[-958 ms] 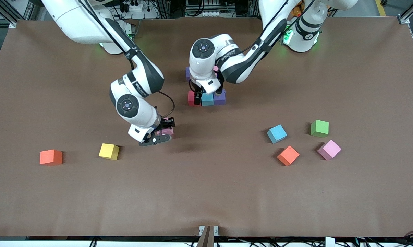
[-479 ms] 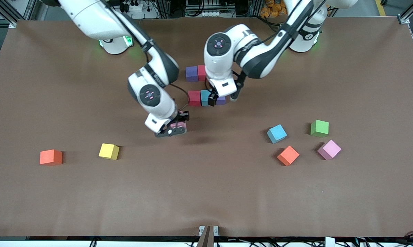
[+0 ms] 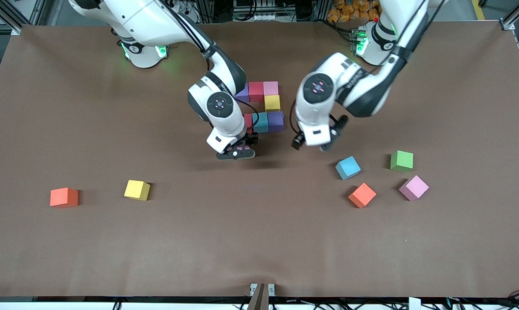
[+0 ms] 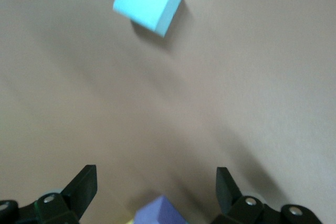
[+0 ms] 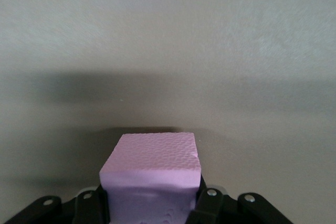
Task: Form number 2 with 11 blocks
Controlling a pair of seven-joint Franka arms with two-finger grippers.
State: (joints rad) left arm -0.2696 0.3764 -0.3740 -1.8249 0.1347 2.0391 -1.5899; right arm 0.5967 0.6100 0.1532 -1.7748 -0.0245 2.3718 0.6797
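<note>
Right gripper clamps a pink block, held over bare table just by the red end of the unfinished number 2, which sits mid-table with three rows laid. Left gripper, jaws wide and empty, hangs near the loose light blue block. Step in hand: fourth row. Next move, likely: lower pink flush against the red cube, squared.
</note>
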